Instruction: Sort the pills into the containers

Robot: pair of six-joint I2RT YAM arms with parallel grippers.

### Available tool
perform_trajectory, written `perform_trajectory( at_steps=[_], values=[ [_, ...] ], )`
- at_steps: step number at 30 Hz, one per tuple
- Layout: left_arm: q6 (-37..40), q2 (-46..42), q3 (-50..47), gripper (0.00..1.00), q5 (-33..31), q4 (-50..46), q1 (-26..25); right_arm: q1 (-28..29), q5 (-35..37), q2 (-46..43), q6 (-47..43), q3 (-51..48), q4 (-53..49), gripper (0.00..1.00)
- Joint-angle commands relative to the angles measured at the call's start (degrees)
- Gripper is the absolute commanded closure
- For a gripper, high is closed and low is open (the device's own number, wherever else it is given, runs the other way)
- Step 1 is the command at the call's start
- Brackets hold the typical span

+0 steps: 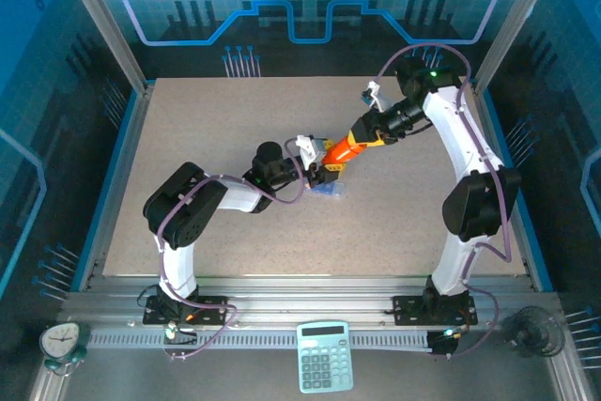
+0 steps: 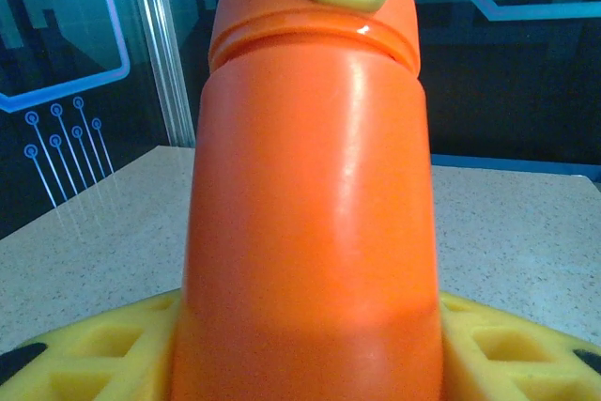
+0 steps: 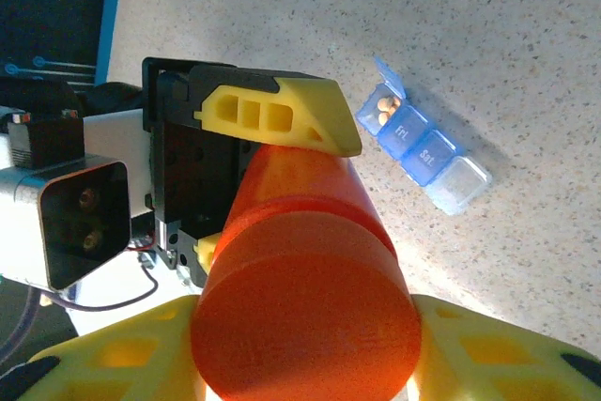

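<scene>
Clamping the orange bottle (image 1: 344,150) around its body with the left gripper (image 1: 319,172), yellow fingers (image 2: 526,354) pressing on both sides. Pinching the same bottle's cap end with the right gripper (image 1: 362,141), jaws narrowed onto it. Lying flat on the table (image 1: 188,119) well below the left fingers, not touching them: the blue pill box (image 3: 427,147), end lid standing open over pale pills (image 3: 383,108).

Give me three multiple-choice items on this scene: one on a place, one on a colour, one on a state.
1. The pill box lies: A on the table; B on a plate; C in a bowl.
2. The bottle is: A green; B orange; C white.
3. The lid over the compartment holding pills is: A shut; B open; C missing.
Key: 1 A, it rests flat on the speckled table; 2 B, its body and cap are orange; 3 B, the lid stands raised, pills exposed.
</scene>
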Motion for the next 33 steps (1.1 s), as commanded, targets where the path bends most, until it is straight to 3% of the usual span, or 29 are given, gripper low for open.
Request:
perform_trajectory(
  at_steps=[1, 15, 33],
  values=[
    [0.2, -3.9, 2.2, 1.00, 3.2, 5.6, -0.5, -0.1, -3.0, 0.8, 3.2, -3.4, 2.6, 0.54],
    [1.4, -3.9, 2.8, 1.00, 3.4, 3.4, -0.6, 0.0, -6.6, -0.6, 11.3, -9.9, 7.1, 0.50],
    [0.9, -3.2, 2.6, 1.00, 2.1, 3.6, -0.6, -1.7, -4.7, -4.3, 12.1, -7.6, 9.2, 0.29]
  ],
)
